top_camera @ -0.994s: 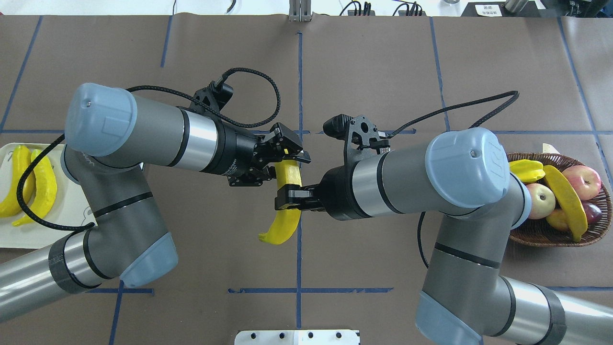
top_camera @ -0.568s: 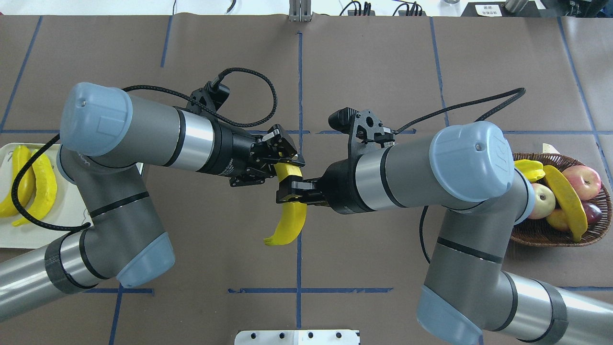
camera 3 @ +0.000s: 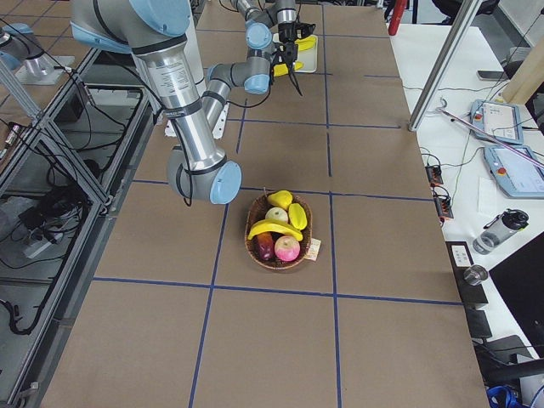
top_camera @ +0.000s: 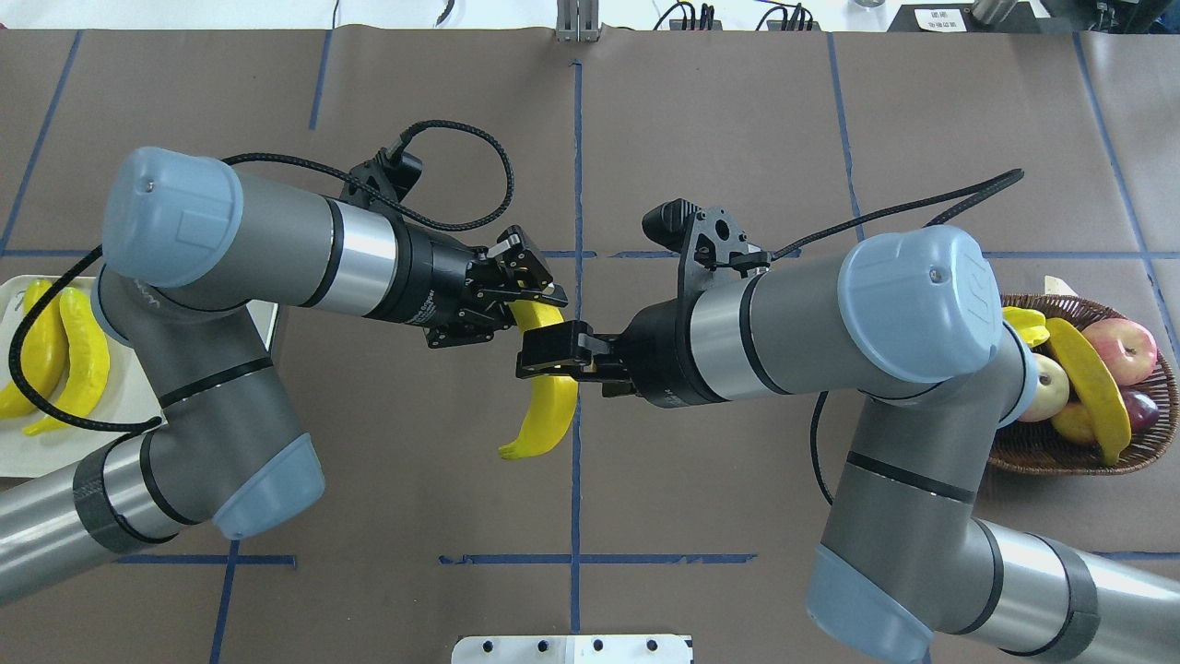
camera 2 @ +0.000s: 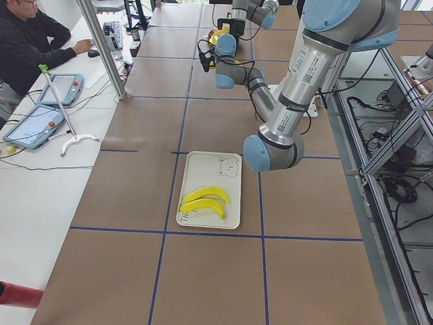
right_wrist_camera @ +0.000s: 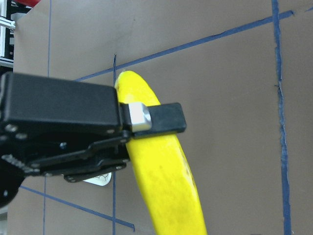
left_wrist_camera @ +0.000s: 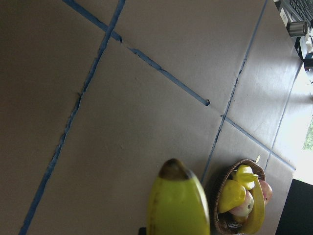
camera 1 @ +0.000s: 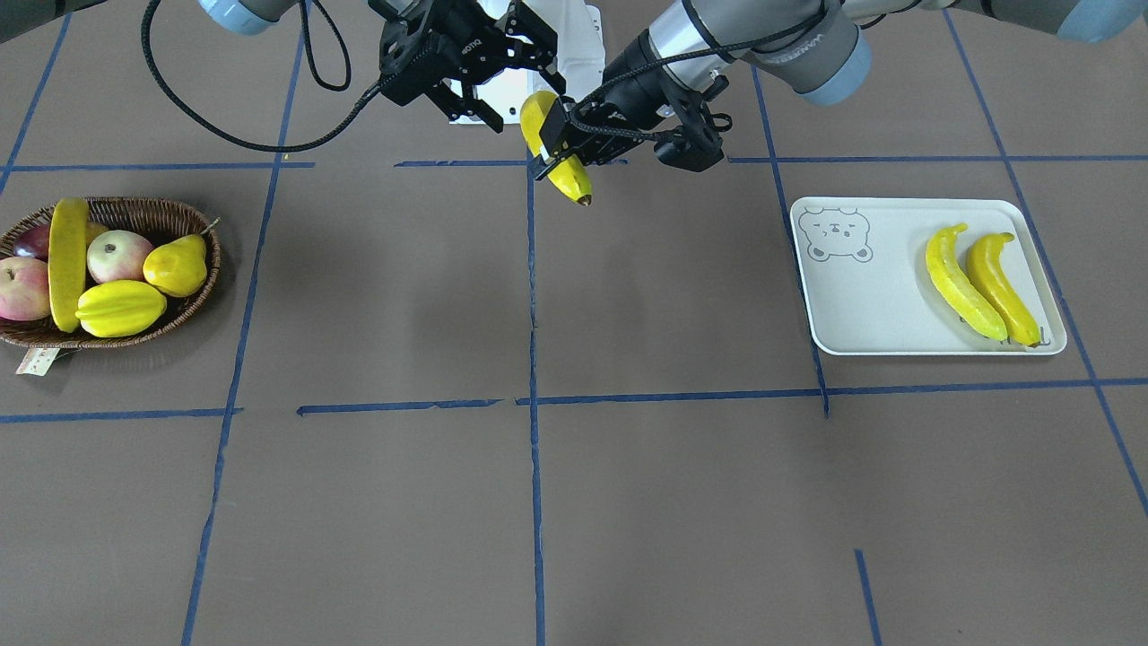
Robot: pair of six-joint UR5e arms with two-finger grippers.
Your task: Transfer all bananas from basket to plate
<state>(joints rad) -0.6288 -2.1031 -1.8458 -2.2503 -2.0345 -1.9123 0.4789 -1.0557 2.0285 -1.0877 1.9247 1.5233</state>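
Note:
One banana hangs above the table's middle between both grippers. My left gripper is shut on its far end; the dark tip shows in the left wrist view. My right gripper is open, with its jaws around the banana's middle. One of its fingers lies across the banana. Two bananas lie on the bear plate. A last banana lies across the fruit in the wicker basket.
The basket also holds a starfruit, a pear and apples. The plate sits at my far left, partly under my left arm. The basket sits at my far right. Blue tape lines cross the brown table cover.
My left gripper has stayed nearly in place with the banana's far end. My right gripper has slid along the banana toward the left gripper and looks wider now.

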